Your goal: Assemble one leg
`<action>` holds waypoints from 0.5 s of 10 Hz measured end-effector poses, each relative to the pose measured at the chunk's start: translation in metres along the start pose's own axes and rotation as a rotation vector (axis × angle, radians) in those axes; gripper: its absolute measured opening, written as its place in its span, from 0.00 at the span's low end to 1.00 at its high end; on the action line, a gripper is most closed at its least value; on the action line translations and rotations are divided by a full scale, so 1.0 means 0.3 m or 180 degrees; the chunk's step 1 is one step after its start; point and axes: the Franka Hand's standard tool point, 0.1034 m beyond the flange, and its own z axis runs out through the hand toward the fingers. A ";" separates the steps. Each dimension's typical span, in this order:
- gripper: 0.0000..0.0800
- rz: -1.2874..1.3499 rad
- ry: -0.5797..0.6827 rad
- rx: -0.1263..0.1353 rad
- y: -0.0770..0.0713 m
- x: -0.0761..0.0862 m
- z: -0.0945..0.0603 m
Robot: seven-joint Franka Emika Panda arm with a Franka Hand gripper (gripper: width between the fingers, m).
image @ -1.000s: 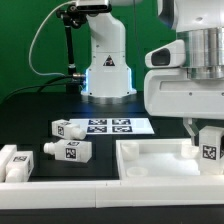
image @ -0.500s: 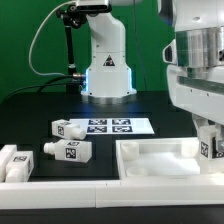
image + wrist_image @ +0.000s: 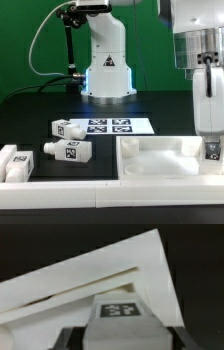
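Note:
My gripper (image 3: 211,136) hangs at the exterior view's right and is shut on a leg (image 3: 212,151), a stubby white post with a black-and-white tag. It holds the leg upright at the right corner of the large white tray-shaped part (image 3: 150,150). In the wrist view the leg (image 3: 120,309) sits between the dark fingers (image 3: 70,339) of the gripper (image 3: 122,341), right over the tray's corner (image 3: 110,266). Whether the leg touches the tray I cannot tell. Two more legs (image 3: 65,129) (image 3: 68,151) lie on the table at the left.
The marker board (image 3: 112,126) lies behind the tray, in front of the robot base (image 3: 105,65). A long white border piece (image 3: 60,186) runs along the front edge. Another white part (image 3: 12,161) sits at the far left.
The wrist has turned, so the gripper body looks narrower. The held leg has stayed where it was, at the tray's corner.

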 end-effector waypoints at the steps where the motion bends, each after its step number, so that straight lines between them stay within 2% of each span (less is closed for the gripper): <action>1: 0.36 0.0069 0.0018 0.0008 0.001 0.000 -0.001; 3: 0.36 0.0017 0.0021 0.0009 0.001 0.001 0.000; 4: 0.57 -0.0009 0.0020 0.0010 0.001 -0.001 -0.001; 5: 0.57 -0.0172 -0.0010 0.0019 -0.004 -0.015 -0.030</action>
